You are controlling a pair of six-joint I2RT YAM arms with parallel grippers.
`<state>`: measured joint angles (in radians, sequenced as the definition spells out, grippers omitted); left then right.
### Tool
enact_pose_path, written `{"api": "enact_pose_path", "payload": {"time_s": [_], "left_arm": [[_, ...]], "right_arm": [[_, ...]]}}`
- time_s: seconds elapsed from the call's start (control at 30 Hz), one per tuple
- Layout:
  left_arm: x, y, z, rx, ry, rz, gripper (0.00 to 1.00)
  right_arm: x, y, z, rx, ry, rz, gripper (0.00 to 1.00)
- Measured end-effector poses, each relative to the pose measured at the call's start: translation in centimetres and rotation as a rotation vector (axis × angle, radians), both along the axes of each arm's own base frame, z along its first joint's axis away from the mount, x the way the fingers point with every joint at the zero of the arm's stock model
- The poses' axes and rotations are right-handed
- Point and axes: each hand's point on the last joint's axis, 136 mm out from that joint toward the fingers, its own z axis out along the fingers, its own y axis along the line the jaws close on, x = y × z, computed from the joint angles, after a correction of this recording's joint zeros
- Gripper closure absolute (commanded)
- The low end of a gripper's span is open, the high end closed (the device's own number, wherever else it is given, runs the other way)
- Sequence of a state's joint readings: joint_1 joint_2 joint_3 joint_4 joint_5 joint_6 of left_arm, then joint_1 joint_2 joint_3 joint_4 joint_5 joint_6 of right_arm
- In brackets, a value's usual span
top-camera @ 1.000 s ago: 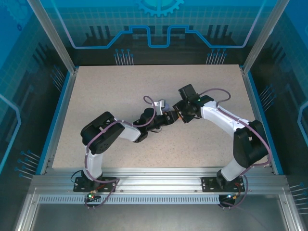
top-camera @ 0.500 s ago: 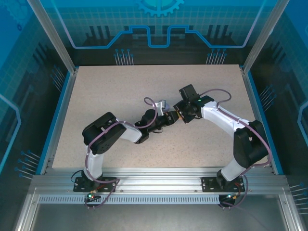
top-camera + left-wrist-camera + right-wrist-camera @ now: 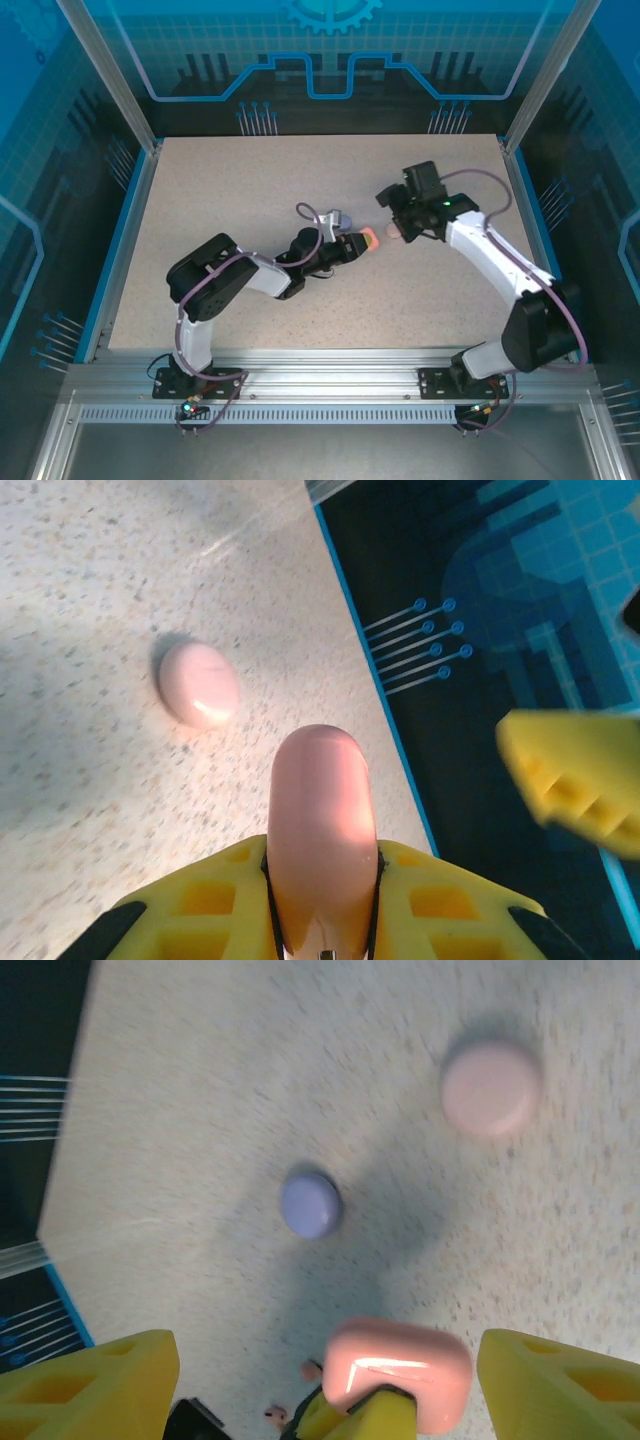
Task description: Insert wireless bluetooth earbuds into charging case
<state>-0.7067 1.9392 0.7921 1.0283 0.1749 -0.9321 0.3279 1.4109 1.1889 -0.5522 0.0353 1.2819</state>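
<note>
Counter [image 3: 220,190]: speckled beige, blue trim along its left and right edges.

Left claw [image 3: 352,245]: clenched on a coral-pink charging case [image 3: 320,800]. Yellow fingers [image 3: 210,900] press on both sides of the case's lower half. The rounded upper end sticks out past the fingertips. The shell is smooth and looks closed from both wrist views. From the top view the case sits near the middle of the counter, a little toward the right edge, and is carried clear of the surface.

Right claw [image 3: 392,222]: released, fingers [image 3: 95,1385] spread wide, nothing gripped. It hangs just beside the held case on the side toward the right edge, close but apart from it. One of its yellow fingers shows in the left wrist view, off to the side of the coral-pink case with a gap between them.

Pale pink case [image 3: 198,683]: lying on the counter, closed, rounded, casting a soft shadow. It is beyond the held case and well short of the blue-trimmed edge seen in that view.

Purple case [image 3: 310,1203]: on the counter too, small and round from above, near the pale pink one but not touching. The right wrist view is blurred, so finer detail on either case cannot be told.

Both loose cases lie near the two claws in the top view.
</note>
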Motion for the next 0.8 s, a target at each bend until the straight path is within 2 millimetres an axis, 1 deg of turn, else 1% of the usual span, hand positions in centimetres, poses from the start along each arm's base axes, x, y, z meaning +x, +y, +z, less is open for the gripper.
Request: {"api": "enact_pose_path", "payload": {"time_s": [0.07, 0.1, 0.17, 0.23, 0.3, 0.4, 0.47, 0.57, 0.67, 0.73, 0.8], "left_arm": [[0.2, 1.2, 0.5, 0.008, 0.004, -0.023, 0.99], [0.4, 2.0, 1.1, 0.007, -0.001, -0.038, 0.99], [0.8, 3.3, 2.8, 0.002, -0.029, -0.069, 0.99], [1.0, 4.7, 4.6, 0.003, -0.061, -0.103, 1.00], [0.6, 5.7, 6.4, 0.016, -0.096, -0.155, 1.00], [-0.7, 5.8, 8.8, 0.043, -0.149, -0.253, 1.00], [-1.6, 5.6, 10.0, 0.061, -0.178, -0.310, 1.00], [-2.6, 5.5, 10.5, 0.083, -0.195, -0.369, 1.00], [-3.1, 5.6, 9.8, 0.101, -0.172, -0.391, 1.00], [-3.3, 5.7, 9.4, 0.107, -0.157, -0.400, 1.00], [-3.4, 5.7, 9.2, 0.112, -0.154, -0.405, 1.00]], "right_arm": [[0.3, -1.2, 1.9, -0.010, -0.078, 0.030, 0.20], [0.3, -1.6, 2.7, -0.021, -0.125, 0.060, 0.20], [0.2, -1.8, 3.5, -0.043, -0.207, 0.145, 0.21], [-0.2, -0.9, 3.2, -0.053, -0.268, 0.255, 0.21], [-0.9, 0.6, 2.1, -0.045, -0.314, 0.388, 0.21], [-2.0, 2.5, 0.8, -0.014, -0.367, 0.540, 0.22], [-2.6, 3.8, 0.8, 0.007, -0.408, 0.624, 0.22], [-3.1, 6.0, 2.0, 0.026, -0.492, 0.725, 0.23], [-3.8, 8.1, 2.6, 0.038, -0.550, 0.809, 0.23], [-4.0, 8.9, 2.6, 0.039, -0.566, 0.838, 0.24], [-4.2, 9.3, 2.2, 0.043, -0.569, 0.853, 0.24]]}}
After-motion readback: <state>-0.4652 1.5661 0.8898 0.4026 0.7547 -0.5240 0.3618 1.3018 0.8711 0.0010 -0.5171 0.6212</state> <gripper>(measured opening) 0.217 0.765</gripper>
